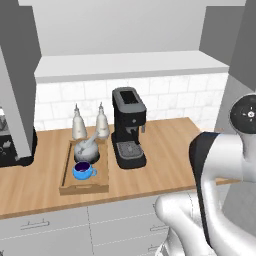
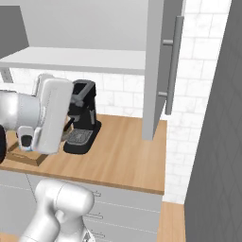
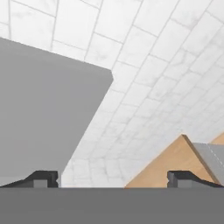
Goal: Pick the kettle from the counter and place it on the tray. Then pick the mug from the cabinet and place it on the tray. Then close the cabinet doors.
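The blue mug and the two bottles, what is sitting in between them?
In the left base view, the silvery kettle sits on the tray between the blue mug in front and the two pale bottles behind the tray.

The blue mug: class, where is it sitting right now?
In the left base view the blue mug sits on the tray at its near end, just in front of the kettle and left of the coffee machine.

Silvery kettle (image 1: 86, 149) and blue mug (image 1: 82, 171) sit on wooden tray (image 1: 65, 172)
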